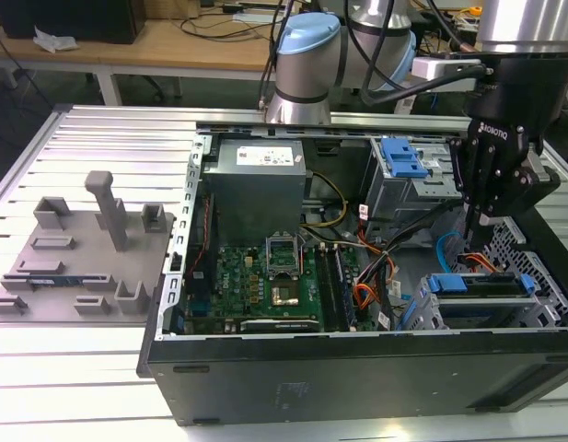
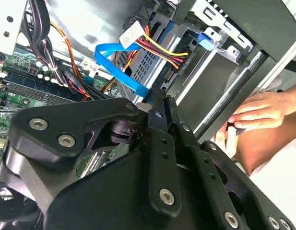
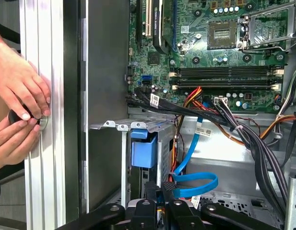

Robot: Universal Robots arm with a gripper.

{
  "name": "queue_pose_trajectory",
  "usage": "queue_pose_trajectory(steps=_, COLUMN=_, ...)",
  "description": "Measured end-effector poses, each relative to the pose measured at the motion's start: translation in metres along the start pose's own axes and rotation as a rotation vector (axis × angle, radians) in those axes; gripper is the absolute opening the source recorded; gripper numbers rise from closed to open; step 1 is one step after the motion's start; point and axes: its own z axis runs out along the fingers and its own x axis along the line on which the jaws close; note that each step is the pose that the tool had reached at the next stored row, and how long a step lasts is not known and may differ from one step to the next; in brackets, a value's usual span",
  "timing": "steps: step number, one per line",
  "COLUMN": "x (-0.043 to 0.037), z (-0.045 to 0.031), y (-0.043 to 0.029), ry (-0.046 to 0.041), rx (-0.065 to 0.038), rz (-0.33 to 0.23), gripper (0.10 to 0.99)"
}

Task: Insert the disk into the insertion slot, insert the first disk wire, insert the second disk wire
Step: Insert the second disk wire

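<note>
The disk, in a blue carrier (image 1: 475,284), lies inside the insertion slot (image 1: 538,308), a low grey perforated cage at the case's right end in the exterior view. My gripper (image 1: 477,241) hangs just above its inner end. In both wrist views the fingers (image 2: 162,115) are pressed together on the black plug (image 3: 169,185) of a blue flat wire (image 2: 114,62), right beside the disk's edge. A bundle of red, yellow and black wires (image 2: 159,47) ends in a black plug (image 2: 180,64) that sits against the disk. The blue carrier tab (image 3: 144,151) lies close to my gripper (image 3: 162,190).
A person's hands (image 3: 18,110) hold a small black thing on the aluminium table rail just outside the case wall. A taller bay with a blue latch (image 1: 403,157) stands behind the cage. Loose cable bundles (image 3: 243,134) cross beside the motherboard (image 1: 265,276). A grey fixture plate (image 1: 76,253) lies on the exterior view's left.
</note>
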Motion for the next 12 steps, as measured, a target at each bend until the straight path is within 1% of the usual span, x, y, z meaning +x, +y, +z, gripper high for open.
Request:
queue_pose_trajectory(steps=3, x=0.0000, z=0.0001, y=0.0000, ry=-0.0005, rx=0.000, rz=0.000, gripper=0.161)
queue_pose_trajectory(steps=4, x=0.0000, z=0.0002, y=0.0000, ry=-0.0053, rx=0.000, rz=0.000, gripper=0.161)
queue_pose_trajectory(steps=6, x=0.0003, z=0.0003, y=0.0000, ry=-0.0219, rx=0.000, rz=0.001, gripper=0.161)
queue_pose_trajectory(steps=7, x=0.0008, z=0.0004, y=0.0001, ry=-0.0372, rx=0.001, rz=0.002, gripper=0.161)
queue_pose_trajectory(steps=8, x=0.0020, z=0.0009, y=0.0001, ry=-0.0501, rx=0.001, rz=0.003, gripper=0.161)
queue_pose_trajectory(steps=10, x=0.0072, z=0.0027, y=0.0002, ry=-0.0648, rx=0.001, rz=0.004, gripper=0.161)
queue_pose_trajectory(steps=12, x=0.0097, z=0.0037, y=-0.0002, ry=-0.0674, rx=0.001, rz=0.005, gripper=0.161)
